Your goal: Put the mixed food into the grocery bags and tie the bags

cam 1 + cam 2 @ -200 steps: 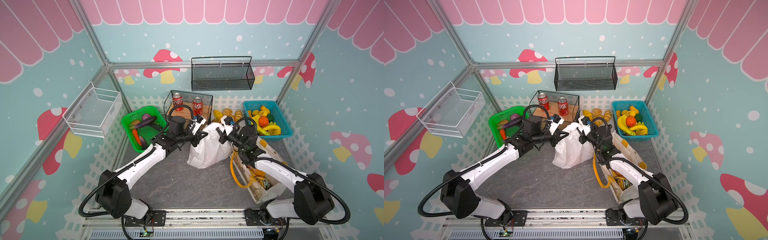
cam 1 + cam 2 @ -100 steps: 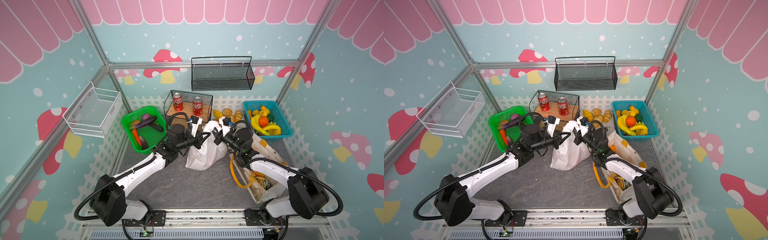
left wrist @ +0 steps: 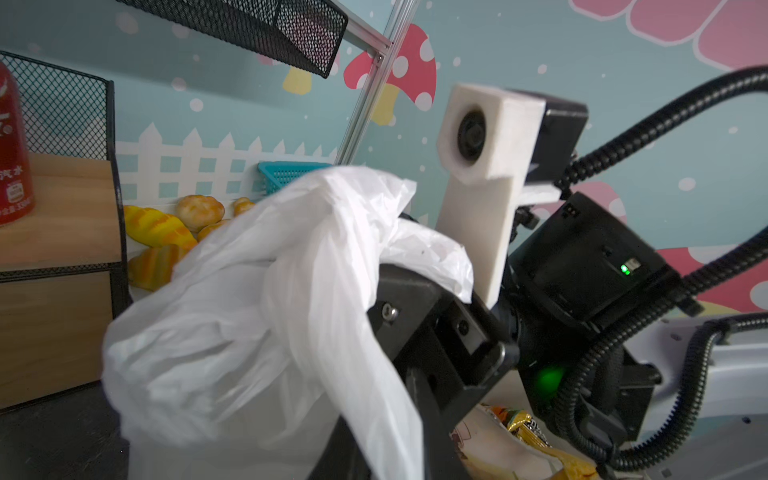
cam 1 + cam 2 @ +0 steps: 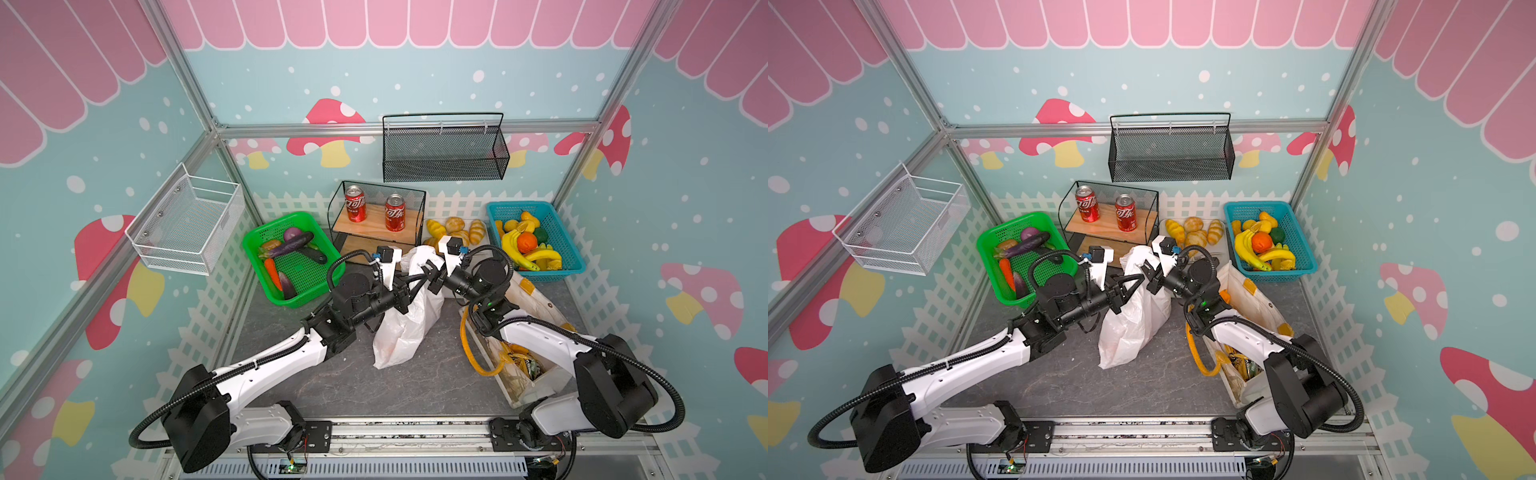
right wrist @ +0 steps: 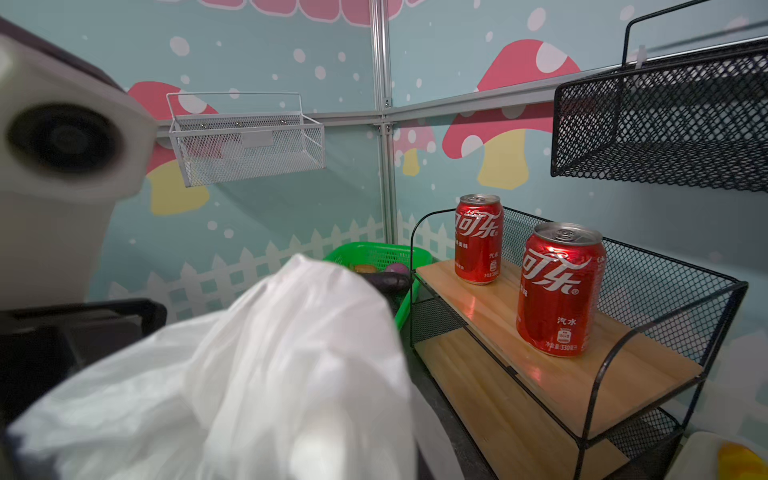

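On the dark grey marbled tabletop (image 4: pixel 353 386), ringed by a white picket fence (image 4: pixel 286 203) and teal mushroom-printed walls (image 4: pixel 291 75), the thin white plastic carrier bag (image 4: pixel 399 332) hangs over mid-table. The right gripper (image 4: pixel 432 277) is clamped on its top. The left gripper (image 4: pixel 409 291) is against it, and whether its jaws are parted cannot be told. Beside the bag lies the cream fabric tote with yellow-orange handles (image 4: pixel 538 299), holding crinkly yellow-orange snack packets (image 4: pixel 519 363).

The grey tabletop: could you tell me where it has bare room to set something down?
Bare: the front middle of the tabletop, between white plastic bag, tote and front rail; also a strip in front of the green basket. Crowded: the back row with can rack, bread and blue basket.
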Tool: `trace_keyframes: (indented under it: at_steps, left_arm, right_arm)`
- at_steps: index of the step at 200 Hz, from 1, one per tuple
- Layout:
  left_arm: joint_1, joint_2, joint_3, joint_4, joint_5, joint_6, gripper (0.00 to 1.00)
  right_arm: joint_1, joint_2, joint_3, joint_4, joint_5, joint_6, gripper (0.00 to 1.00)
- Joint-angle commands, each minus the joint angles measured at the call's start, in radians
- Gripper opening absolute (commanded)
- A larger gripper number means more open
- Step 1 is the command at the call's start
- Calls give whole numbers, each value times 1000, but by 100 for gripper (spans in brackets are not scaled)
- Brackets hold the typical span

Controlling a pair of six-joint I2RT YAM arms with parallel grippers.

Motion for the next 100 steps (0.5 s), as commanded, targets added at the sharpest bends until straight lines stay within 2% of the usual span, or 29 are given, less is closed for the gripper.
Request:
trace_keyframes:
  at_steps: [1,17,56,75,100]
  left_arm:
    - [-5,25,-49,80,-49,-5,29]
    - [-5,24,-73,82,-52,11,39]
    - [-4,-55,-153,79,-59,28,54]
    - [2,-106,-187,54,-76,34,56]
    - [5,-136,-222,57,-74,46,55]
  right_arm:
    - [-3,12,-16,78,-40,42,0]
    - [-9,18,-24,97,-44,52,0]
    - [-20,22,-36,109,-55,51,0]
    - [-27,20,-43,119,-63,59,0]
    - [-28,26,-42,133,-83,75,0]
